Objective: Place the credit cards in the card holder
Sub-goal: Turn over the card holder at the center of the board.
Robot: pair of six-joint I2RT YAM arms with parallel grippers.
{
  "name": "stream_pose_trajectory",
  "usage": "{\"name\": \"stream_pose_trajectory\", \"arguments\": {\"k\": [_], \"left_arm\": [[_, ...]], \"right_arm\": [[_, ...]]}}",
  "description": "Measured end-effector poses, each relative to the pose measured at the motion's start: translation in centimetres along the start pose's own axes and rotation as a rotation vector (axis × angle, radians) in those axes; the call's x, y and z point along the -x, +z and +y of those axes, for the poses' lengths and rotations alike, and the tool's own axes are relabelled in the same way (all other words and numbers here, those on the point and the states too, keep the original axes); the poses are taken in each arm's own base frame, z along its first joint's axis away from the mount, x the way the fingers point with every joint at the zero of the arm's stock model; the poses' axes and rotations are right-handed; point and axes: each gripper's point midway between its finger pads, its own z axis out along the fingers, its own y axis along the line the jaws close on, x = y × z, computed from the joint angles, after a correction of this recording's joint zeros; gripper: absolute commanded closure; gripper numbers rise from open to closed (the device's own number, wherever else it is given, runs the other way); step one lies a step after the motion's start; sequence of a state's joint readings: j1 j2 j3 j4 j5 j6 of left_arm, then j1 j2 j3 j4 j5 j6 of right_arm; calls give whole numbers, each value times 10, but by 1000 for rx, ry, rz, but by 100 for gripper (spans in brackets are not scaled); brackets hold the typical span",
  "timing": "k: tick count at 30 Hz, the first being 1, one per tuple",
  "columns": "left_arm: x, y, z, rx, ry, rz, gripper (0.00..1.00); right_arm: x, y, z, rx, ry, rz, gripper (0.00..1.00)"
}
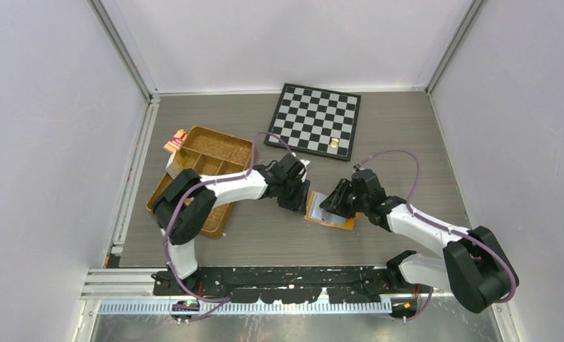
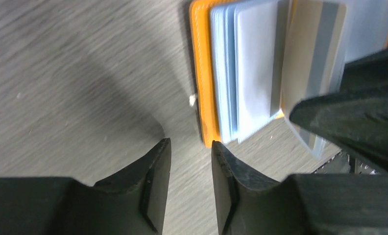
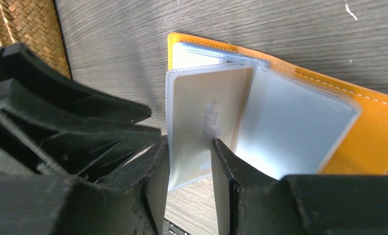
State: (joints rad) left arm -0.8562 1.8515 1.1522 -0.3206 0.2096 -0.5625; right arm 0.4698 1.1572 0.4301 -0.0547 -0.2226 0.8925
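Card seating looks like the step in hand. Orange card holder [image 1: 329,222] lies open on the table [image 1: 265,239], between the two arms, with its clear sleeves [image 3: 290,127] fanned up. Silver-grey card [image 2: 304,58] with a dark stripe sits inside one raised sleeve and looks mostly in. Can't tell if the other sleeves hold cards; they are too pale and blurred. Right gripper [image 3: 189,142] is over that sleeve, jaws parted a little. The sleeve shows face-on behind the gap, not pinched as far as I can see. Left gripper [image 2: 190,142] hangs just beside the holder's outer edge, jaws slightly apart, only bare table between them, holding nothing. Judgement: this card is nearly home. Next move calls for checking it is seated to the bottom of the sleeve. Then the right fingers back off without dragging the sleeve or sliding the light holder. The left could pin the orange edge.
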Motion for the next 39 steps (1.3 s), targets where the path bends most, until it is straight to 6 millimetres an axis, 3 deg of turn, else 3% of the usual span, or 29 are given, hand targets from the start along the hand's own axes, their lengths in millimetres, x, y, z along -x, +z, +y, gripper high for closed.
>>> {"name": "stream_pose_trajectory", "arguments": {"k": [4, 11, 18, 24, 28, 36, 39], "left_arm": [[-6, -21, 4, 18, 10, -10, 55], [3, -70, 2, 10, 27, -98, 50], [0, -103, 28, 56, -9, -134, 39], [7, -139, 55, 104, -33, -187, 33], [16, -168, 102, 188, -101, -229, 26], [23, -232, 221, 420, -329, -321, 23], [25, -258, 255, 514, -379, -365, 23]], "right_arm": [[0, 7, 2, -24, -17, -1, 54], [1, 20, 13, -58, -70, -16, 46], [3, 30, 11, -113, -94, -19, 38], [12, 32, 22, -125, -129, -47, 32], [20, 26, 26, -143, -159, -74, 22], [55, -13, 38, -134, -215, -187, 22], [66, -24, 35, -135, -224, -213, 21]]}}
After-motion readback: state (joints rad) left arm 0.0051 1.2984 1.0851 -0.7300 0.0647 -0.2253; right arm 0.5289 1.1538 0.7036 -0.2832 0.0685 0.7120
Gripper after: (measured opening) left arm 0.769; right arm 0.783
